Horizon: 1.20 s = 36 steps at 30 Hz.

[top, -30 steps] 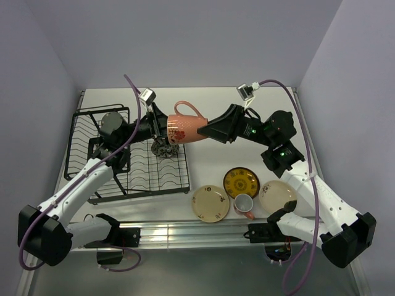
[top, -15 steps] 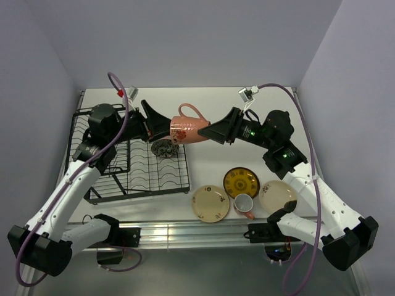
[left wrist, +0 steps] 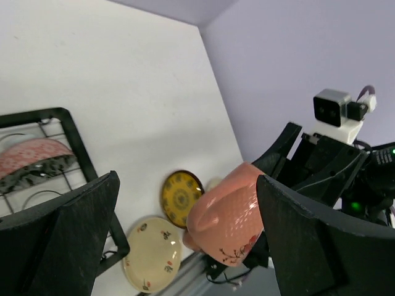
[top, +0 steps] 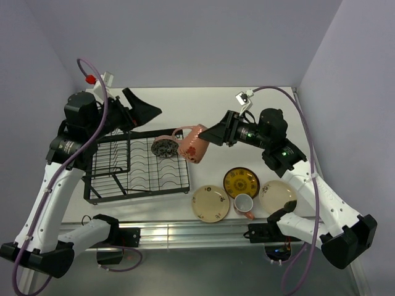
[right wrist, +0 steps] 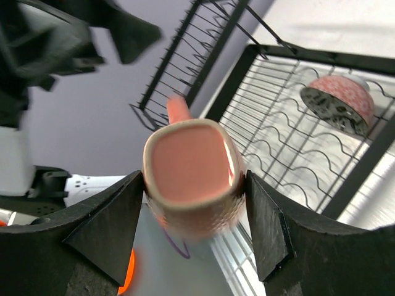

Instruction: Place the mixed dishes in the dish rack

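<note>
the white surface (top: 210,102) carries the black dish rack (top: 139,168) on its left half, which holds the small dark patterned bowl (top: 165,147), tipped on its side in the far right slots. the right gripper (top: 203,139) is clenched around a pinkish-orange mug (top: 192,147), tilted in the air over the rack's right edge just beside the bowl, while the left gripper (top: 151,116) hangs released above the rack's far edge. right of the rack, near the front edge, lie a cream plate (top: 210,203), the mustard-yellow plate (top: 241,181), a second cream plate (top: 278,195) and another mug (top: 244,205) upright between the cream plates.
</note>
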Motion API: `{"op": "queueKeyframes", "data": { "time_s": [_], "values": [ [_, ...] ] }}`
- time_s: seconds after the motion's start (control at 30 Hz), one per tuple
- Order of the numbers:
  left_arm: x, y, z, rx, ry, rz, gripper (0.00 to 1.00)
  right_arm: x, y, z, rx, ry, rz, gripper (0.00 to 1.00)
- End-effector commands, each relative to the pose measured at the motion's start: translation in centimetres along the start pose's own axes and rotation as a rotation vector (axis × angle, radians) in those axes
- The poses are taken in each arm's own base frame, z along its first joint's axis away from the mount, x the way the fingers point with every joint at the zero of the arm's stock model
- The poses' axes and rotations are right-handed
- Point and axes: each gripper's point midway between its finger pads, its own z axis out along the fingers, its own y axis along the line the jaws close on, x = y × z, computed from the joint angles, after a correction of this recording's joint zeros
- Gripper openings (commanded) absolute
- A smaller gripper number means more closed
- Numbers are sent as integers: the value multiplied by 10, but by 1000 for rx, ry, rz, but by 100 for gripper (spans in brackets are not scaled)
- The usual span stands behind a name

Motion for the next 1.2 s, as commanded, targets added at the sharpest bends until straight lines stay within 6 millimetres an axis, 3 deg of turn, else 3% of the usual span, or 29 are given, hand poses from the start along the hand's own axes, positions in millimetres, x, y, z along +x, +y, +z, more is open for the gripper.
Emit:
{"op": "queueKeyframes", "data": {
  "time_s": [0.0,0.2,0.47,0.6,0.63,0.7,0.73,0.8,0.87,1.17],
  "values": [
    [-27,2,-24,-101,-121,75,99,-23,21,3,-42,-50,-68,0],
    [-55,-18,-58,-133,-248,115,99,-6,19,35,-17,19,-72,0],
    [-59,-34,-83,-120,-272,156,99,31,-8,98,13,127,-16,0],
    [-57,-32,-84,-127,-263,171,99,48,-9,128,7,171,-28,0],
    [-57,-30,-83,-133,-262,171,99,61,-15,139,20,204,-33,0],
    [-55,-30,-83,-129,-263,174,99,63,-16,152,31,204,-50,0],
    [-53,-27,-81,-132,-255,173,99,73,-31,162,62,235,-51,0],
    [-51,-27,-81,-124,-250,176,99,75,-30,175,84,244,-79,0],
    [-48,-23,-79,-132,-241,179,99,90,-40,187,105,280,-96,0],
    [-39,-11,-75,-152,-226,185,99,95,-55,221,180,265,-176,0]
  ]
}}
